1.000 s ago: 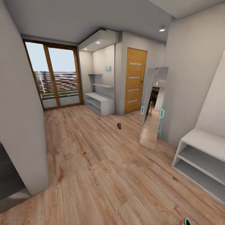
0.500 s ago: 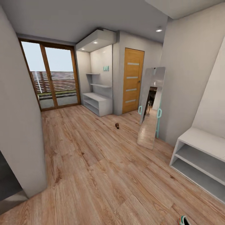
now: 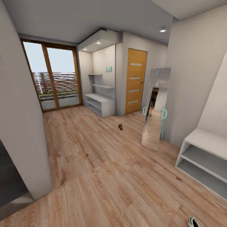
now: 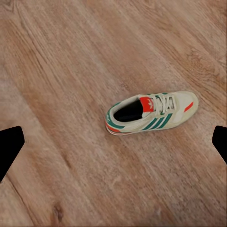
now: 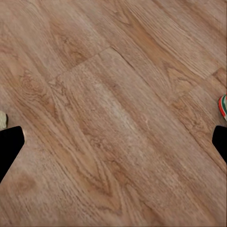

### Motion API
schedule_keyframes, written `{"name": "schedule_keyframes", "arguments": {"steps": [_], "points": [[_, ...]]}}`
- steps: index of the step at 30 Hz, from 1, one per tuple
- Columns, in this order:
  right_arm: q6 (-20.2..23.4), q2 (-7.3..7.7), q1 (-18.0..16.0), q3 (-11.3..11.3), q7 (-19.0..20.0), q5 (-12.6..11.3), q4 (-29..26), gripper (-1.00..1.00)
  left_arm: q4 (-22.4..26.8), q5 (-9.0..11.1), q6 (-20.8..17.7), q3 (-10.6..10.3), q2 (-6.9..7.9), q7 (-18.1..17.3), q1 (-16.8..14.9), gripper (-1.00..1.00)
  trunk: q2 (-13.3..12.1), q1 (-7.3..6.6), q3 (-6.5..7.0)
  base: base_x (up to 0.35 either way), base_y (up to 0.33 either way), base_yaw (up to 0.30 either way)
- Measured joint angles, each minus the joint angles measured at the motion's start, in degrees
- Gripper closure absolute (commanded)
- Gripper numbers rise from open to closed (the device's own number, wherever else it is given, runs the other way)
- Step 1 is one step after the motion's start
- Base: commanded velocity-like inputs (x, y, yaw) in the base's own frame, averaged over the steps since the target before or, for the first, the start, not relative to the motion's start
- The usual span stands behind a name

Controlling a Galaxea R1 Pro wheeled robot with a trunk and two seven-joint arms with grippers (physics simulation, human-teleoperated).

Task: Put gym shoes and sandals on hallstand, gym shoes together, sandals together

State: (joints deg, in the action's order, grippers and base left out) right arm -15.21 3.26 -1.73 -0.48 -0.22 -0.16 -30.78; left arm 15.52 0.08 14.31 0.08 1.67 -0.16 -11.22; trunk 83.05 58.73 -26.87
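Note:
One white gym shoe (image 4: 151, 113) with green stripes and a red tongue tab lies on its sole on the wood corridor floor (image 4: 56, 56), below my left gripper (image 4: 113, 144). That gripper is open and well above the shoe, with its dark fingertips (image 4: 9, 146) at the picture's edges. My right gripper (image 5: 113, 144) is open over bare planks, and a gym shoe's heel (image 5: 223, 106) peeks in at the edge. The head view catches a gym shoe (image 3: 192, 222) at its bottom edge and a small dark brown sandal (image 3: 120, 126) far down the corridor. A pale hallstand (image 3: 205, 148) stands at the right.
A similar grey-white unit with wall shelves (image 3: 101, 102) stands at the far end beside a wooden door (image 3: 135, 82). A leaning mirror (image 3: 154, 110) rests against the right wall. Glass doors (image 3: 53, 77) close the far left. A wall corner (image 3: 25, 142) juts in at near left.
The head view swung slightly right and then back left, so the whole picture shifted. The sandal, the units and the mirror keep their places on the floor.

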Motion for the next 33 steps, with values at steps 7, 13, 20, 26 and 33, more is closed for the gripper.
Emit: {"name": "schedule_keyframes", "arguments": {"steps": [7, 13, 20, 26, 33], "points": [[0.01, 0.0, 0.01, 0.0, 0.01, 0.0, -0.01, -1.0, 0.06, 0.0, 0.0, 0.0, 0.0, 0.0, -0.01, -1.0, 0.0, 0.0, 0.0, 0.0, 0.285, -0.142], [0.02, 0.0, 0.02, -0.01, 0.04, 0.0, -0.04, -1.0, 0.1, 0.0, 0.01, 0.0, -0.01, 0.0, -0.02, -1.0, 0.0, 0.0, 0.0, 0.0, 0.084, -0.272], [0.02, 0.0, 0.01, -0.02, 0.05, 0.0, -0.04, -1.0, 0.14, 0.0, 0.01, 0.0, -0.01, 0.0, -0.02, -1.0, 0.0, 0.0, 0.0, 0.0, 0.02, -0.293], [0.02, 0.0, -0.01, -0.02, 0.06, 0.0, -0.04, -1.0, 0.13, 0.0, 0.01, 0.0, -0.01, 0.0, -0.02, -1.0, 0.0, 0.0, 0.0, 0.0, 0.003, -0.299], [0.02, 0.0, 0.02, -0.02, 0.06, 0.0, -0.04, -1.0, 0.14, 0.0, 0.01, 0.0, -0.01, 0.0, -0.02, -1.0, 0.0, 0.0, 0.0, 0.0, 0.0, -0.3]]}}
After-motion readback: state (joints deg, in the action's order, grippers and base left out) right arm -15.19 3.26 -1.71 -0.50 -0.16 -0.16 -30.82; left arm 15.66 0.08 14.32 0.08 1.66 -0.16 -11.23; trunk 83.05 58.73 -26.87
